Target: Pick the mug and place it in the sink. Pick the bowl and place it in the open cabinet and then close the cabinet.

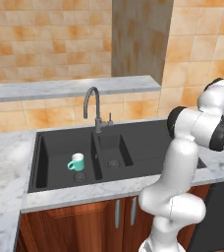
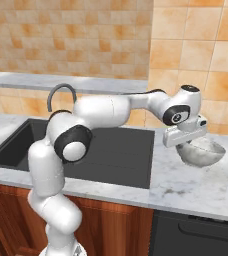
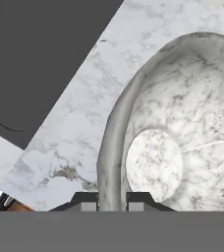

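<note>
The teal mug (image 1: 76,161) already stands in the left basin of the black sink (image 1: 60,184), so the bowl is the step in hand. The gripper (image 3: 112,203) is clamped on the near rim of the grey speckled bowl (image 3: 182,138), one finger on each side of the wall (rim running toward twelve o'clock in the hand view). The bowl sits on the marble counter (image 2: 186,192) at about three o'clock from the sink.

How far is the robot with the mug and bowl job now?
Done: the mug stands in the left basin of the sink. In hand: the gripper is shut on the rim of the bowl, which is at the counter right of the sink. Left: carrying the bowl to the cabinet and closing it.
</note>
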